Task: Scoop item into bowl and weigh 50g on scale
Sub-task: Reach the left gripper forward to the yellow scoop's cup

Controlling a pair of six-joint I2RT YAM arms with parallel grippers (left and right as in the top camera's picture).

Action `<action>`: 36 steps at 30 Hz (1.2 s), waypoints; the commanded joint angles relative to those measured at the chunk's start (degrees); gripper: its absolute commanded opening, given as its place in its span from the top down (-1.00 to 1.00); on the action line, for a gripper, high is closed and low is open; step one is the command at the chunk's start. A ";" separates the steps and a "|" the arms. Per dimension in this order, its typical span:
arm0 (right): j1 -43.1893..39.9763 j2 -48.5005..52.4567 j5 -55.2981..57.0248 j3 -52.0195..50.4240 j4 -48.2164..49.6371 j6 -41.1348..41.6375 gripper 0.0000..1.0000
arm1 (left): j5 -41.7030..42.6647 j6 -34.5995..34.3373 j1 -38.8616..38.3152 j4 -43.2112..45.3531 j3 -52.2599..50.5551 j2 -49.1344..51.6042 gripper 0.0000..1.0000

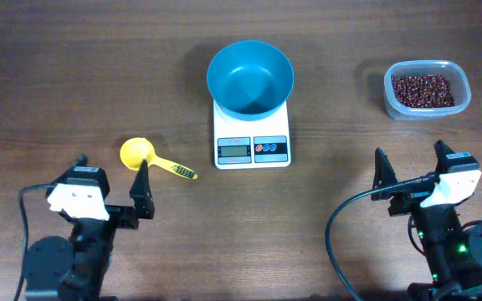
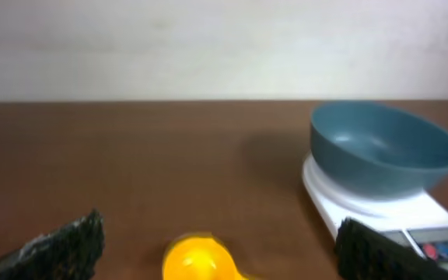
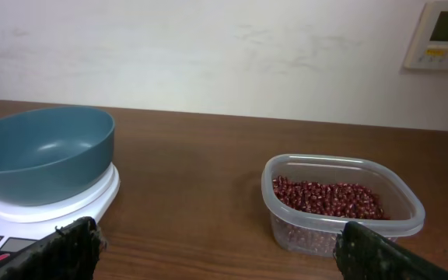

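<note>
We have scooped nothing yet: left gripper [image 1: 112, 160] and right gripper [image 1: 409, 150] gape empty (bowl [image 1: 249, 79] bare on scale [image 1: 252, 149]). Next we should probably grasp the yellow scoop [image 1: 136, 153], near left.

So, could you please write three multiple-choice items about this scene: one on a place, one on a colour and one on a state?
1. Where does the blue bowl stand?
A. on the kitchen scale
B. inside the clear tub
C. on the scoop

2. What colour is the scoop?
A. red
B. yellow
C. green

3. In what state is the bowl?
A. empty
B. full of beans
C. overturned

Answers:
1 A: the scale's platform carries it.
2 B: its cup and handle are yellow.
3 A: its inside is bare, and the beans lie in the tub.
</note>
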 commanded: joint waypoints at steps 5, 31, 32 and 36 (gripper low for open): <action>0.31 -0.48 -0.11 -0.31 -0.31 0.04 -0.97 | 3.37 -2.97 0.02 -21.16 20.35 2.01 -0.97; 0.31 -0.48 -0.11 -0.31 -0.31 0.04 -0.97 | 17.88 -3.10 0.02 -43.98 51.52 32.30 -0.97; 0.31 -0.48 -0.11 -0.31 -0.31 0.04 -0.97 | 17.92 -3.76 0.02 -42.32 51.52 32.33 -0.97; 0.31 -0.48 -0.11 -0.31 -0.31 0.04 -0.97 | 10.64 -16.52 0.02 -39.74 51.74 33.27 -0.98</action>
